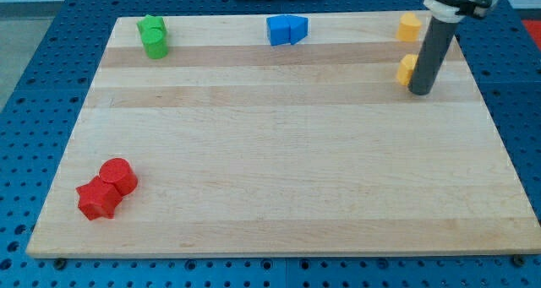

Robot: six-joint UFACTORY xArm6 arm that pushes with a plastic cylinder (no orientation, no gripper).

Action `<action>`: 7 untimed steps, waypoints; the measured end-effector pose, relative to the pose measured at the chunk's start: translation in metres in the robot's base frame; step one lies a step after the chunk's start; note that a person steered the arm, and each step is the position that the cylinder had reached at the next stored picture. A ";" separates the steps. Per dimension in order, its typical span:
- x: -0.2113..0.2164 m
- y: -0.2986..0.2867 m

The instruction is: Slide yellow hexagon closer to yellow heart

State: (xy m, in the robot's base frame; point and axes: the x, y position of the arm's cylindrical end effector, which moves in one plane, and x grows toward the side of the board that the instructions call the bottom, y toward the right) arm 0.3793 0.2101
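Two yellow blocks lie at the view's top right of the wooden board [270, 153]. The upper one [410, 26], near the board's top edge, looks like the heart. The lower yellow block [407, 68] is partly hidden behind my dark rod, so I cannot make out its shape. My tip [420, 92] rests on the board against the lower block's right side, a little below it. The two yellow blocks are a short gap apart, one above the other.
Two green blocks [154, 36] sit together at the top left. Two blue blocks [286, 29] touch each other at the top middle. A red cylinder [118, 176] and a red star-like block [97, 199] touch at the bottom left.
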 end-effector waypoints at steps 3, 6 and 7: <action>-0.059 -0.003; -0.051 -0.035; -0.063 -0.025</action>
State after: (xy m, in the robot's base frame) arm 0.3165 0.1850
